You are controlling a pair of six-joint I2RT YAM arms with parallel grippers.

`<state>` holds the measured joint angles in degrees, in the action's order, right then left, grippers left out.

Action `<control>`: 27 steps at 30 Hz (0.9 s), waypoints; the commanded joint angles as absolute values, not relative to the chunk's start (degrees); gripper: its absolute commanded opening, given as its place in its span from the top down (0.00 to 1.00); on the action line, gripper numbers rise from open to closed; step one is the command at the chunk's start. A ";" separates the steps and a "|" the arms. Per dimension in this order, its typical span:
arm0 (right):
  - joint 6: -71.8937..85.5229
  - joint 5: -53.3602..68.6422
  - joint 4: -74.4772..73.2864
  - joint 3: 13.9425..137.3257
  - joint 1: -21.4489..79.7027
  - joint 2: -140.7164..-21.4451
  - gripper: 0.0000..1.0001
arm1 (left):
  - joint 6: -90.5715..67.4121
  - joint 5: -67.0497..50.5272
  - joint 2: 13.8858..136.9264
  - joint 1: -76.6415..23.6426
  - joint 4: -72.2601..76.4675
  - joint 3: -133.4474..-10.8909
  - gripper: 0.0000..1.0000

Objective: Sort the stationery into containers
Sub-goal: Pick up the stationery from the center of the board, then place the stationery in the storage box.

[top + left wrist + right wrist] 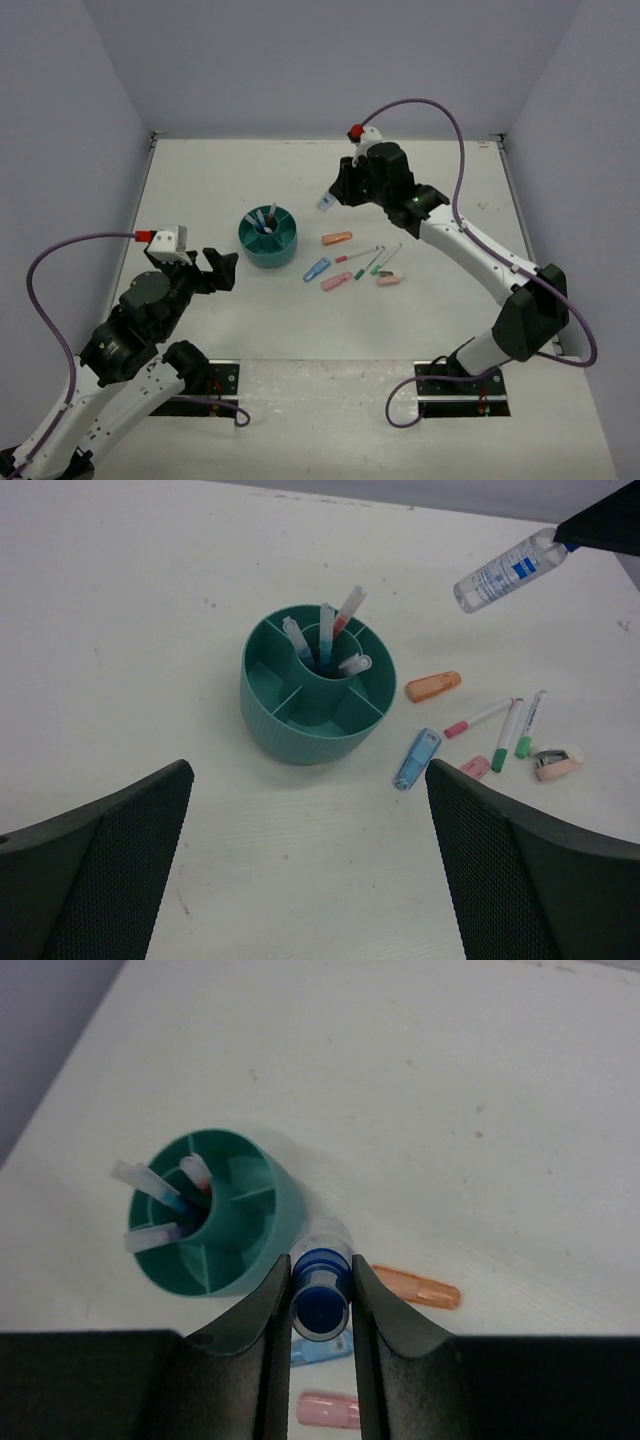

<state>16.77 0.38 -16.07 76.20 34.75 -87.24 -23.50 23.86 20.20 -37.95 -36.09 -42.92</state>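
Our left fingers hang spread wide and empty over the table's near-left part. Right of them stands the teal organizer, well apart from every table edge, with several pens upright in its central cup. Our right fingers clamp the blue-capped bottle in the air well off to the right of the organizer. Also right of the organizer, an orange marker, a blue marker and loose pens lie scattered on the table.
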 commanded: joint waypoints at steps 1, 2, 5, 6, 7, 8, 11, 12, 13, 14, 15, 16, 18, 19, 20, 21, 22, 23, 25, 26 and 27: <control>15.02 9.95 -8.76 84.11 36.63 -92.16 1.00 | -25.26 28.29 19.88 -37.87 -33.23 -42.18 0.00; 14.93 9.37 -9.20 85.87 37.23 -93.66 1.00 | -25.57 28.28 19.96 -37.79 -33.31 -42.10 0.00; 14.61 6.62 -11.44 93.09 38.60 -99.91 1.00 | -25.60 27.97 20.13 -37.81 -33.42 -42.10 0.00; 14.69 5.97 -12.27 94.93 38.69 -101.31 1.00 | -25.66 28.04 20.11 -37.88 -33.49 -42.10 0.00; 14.85 5.47 -12.96 97.41 38.76 -102.58 1.00 | -25.66 28.02 20.01 -37.86 -33.49 -42.10 0.00; 15.25 5.40 -13.16 98.21 38.76 -103.74 1.00 | -25.66 27.95 19.78 -37.81 -33.47 -42.10 0.00; 15.22 9.44 -13.77 100.82 39.07 -107.62 1.00 | -25.56 27.95 18.88 -37.81 -33.28 -42.01 0.00; 14.75 10.23 -14.15 102.26 39.37 -108.42 1.00 | -25.46 27.92 18.80 -37.87 -33.11 -41.99 0.00; 14.13 11.02 -14.67 103.10 39.89 -109.31 1.00 | -25.31 27.77 18.75 -37.82 -32.95 -41.89 0.00; 13.50 11.98 -15.11 103.70 40.33 -110.07 1.00 | -25.23 27.56 18.72 -37.84 -32.87 -41.84 0.00; 12.84 12.99 -15.09 103.83 40.72 -110.56 1.00 | -25.02 26.99 18.78 -37.88 -32.64 -41.84 0.00; 12.15 13.87 -14.69 103.71 41.12 -110.91 1.00 | -24.62 26.12 18.89 -37.88 -32.18 -41.84 0.00; 11.70 14.24 -13.98 102.92 41.83 -110.92 1.00 | -24.26 25.59 19.07 -37.79 -31.91 -41.66 0.00; 11.55 14.31 -14.05 102.85 42.12 -111.21 1.00 | -24.19 25.58 19.58 -37.79 -32.05 -41.80 0.00; 11.51 14.46 -14.13 102.96 42.32 -111.59 1.00 | -24.17 25.58 19.69 -37.86 -32.14 -41.84 0.00; 11.55 14.39 -14.36 103.04 42.40 -111.92 1.00 | -24.17 25.61 19.69 -37.85 -32.17 -41.84 0.00; 11.60 14.25 -14.65 103.09 42.45 -112.21 1.00 | -24.17 25.66 19.69 -37.80 -32.17 -41.84 0.00; 11.68 14.24 -14.68 103.10 42.45 -112.64 1.00 | -24.25 25.66 19.45 -37.79 -32.17 -41.76 0.00; 11.69 13.65 -14.74 103.10 42.45 -113.07 1.00 | -24.26 25.64 18.95 -37.86 -32.15 -41.66 0.00; 11.67 13.35 -14.70 103.13 42.45 -113.24 1.00 | -24.26 25.59 18.77 -37.80 -32.07 -41.66 0.00; 11.58 12.89 -14.79 103.26 42.45 -113.43 1.00 | -24.26 25.63 18.58 -37.85 -32.02 -41.66 0.00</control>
<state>12.51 11.97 -15.87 100.29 42.05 -112.43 -24.88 25.83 19.19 -37.95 -34.81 -42.24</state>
